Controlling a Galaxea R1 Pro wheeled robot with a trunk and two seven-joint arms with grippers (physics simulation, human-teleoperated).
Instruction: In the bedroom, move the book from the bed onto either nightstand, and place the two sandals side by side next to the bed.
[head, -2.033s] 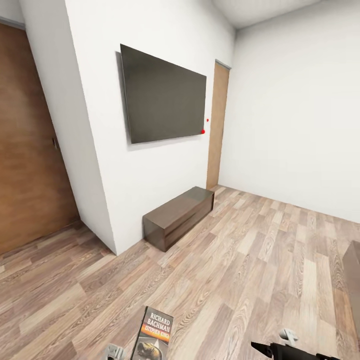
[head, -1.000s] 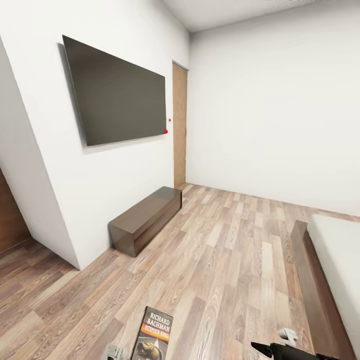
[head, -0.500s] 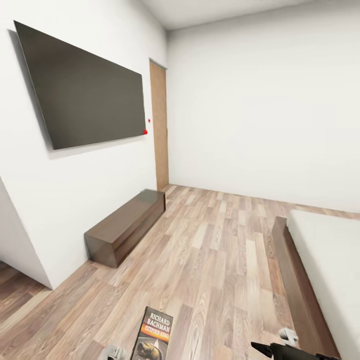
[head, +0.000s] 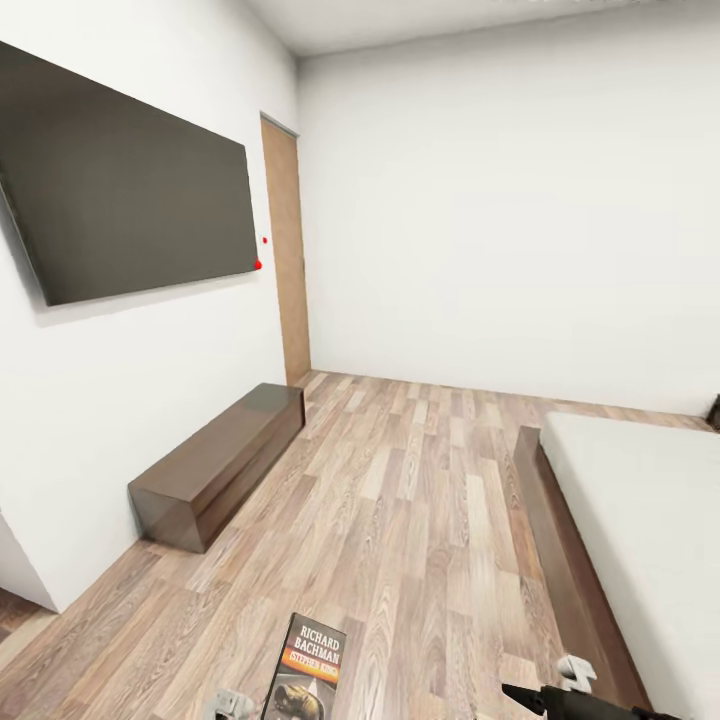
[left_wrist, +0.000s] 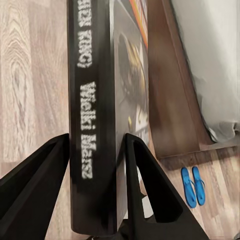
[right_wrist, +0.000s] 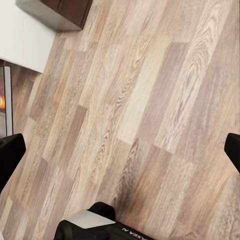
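The book (head: 311, 662), dark with white "Richard Bachman" lettering and an orange band, stands upright at the bottom of the head view. My left gripper (left_wrist: 95, 165) is shut on it, one black finger on each side of the spine (left_wrist: 91, 100). The two blue sandals (left_wrist: 194, 186) lie side by side on the floor next to the bed's dark frame (left_wrist: 172, 100). The bed (head: 640, 500), with its light-grey mattress, fills the right of the head view. My right gripper (right_wrist: 120, 155) is open over bare wood floor, also low at the right (head: 545, 698).
A long low dark dresser (head: 220, 465) stands against the left wall under a large black TV (head: 130, 190). A wooden door (head: 287, 250) sits in the far left corner. Wood-plank floor (head: 420, 500) runs between the dresser and the bed.
The camera has turned to the right: the wall, TV and dresser slid left and the bed came into view. The book stays held in my left gripper; the right gripper stays open.
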